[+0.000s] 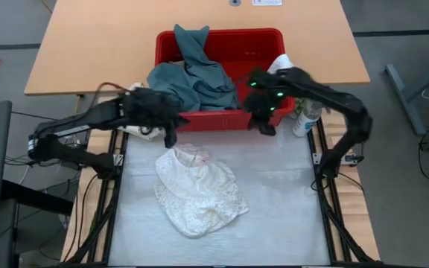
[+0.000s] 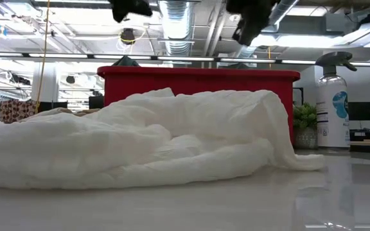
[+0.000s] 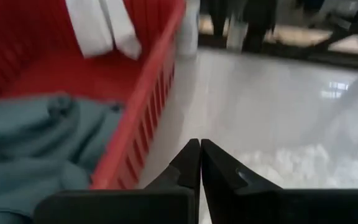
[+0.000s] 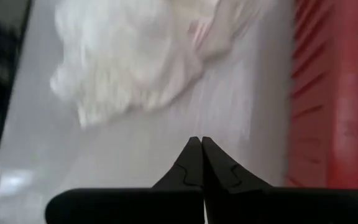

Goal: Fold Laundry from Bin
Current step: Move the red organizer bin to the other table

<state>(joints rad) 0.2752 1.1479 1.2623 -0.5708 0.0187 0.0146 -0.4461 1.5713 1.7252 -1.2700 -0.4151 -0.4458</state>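
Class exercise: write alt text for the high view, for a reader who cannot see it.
A crumpled white garment lies on the table in front of a red bin holding a teal garment. The shut left gripper and right gripper hover at the bin's near edge.

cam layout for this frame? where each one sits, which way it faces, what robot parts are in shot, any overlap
High: overhead, slanting down on the table; both arms, left gripper, right gripper.
Low: table height, level toward the red bin past the white garment; arms dark at top.
Left wrist: past shut fingers, along the bin's wall, teal garment inside.
Right wrist: past shut fingers, down at the white garment.
Shared: bin and white garment appear in all four.
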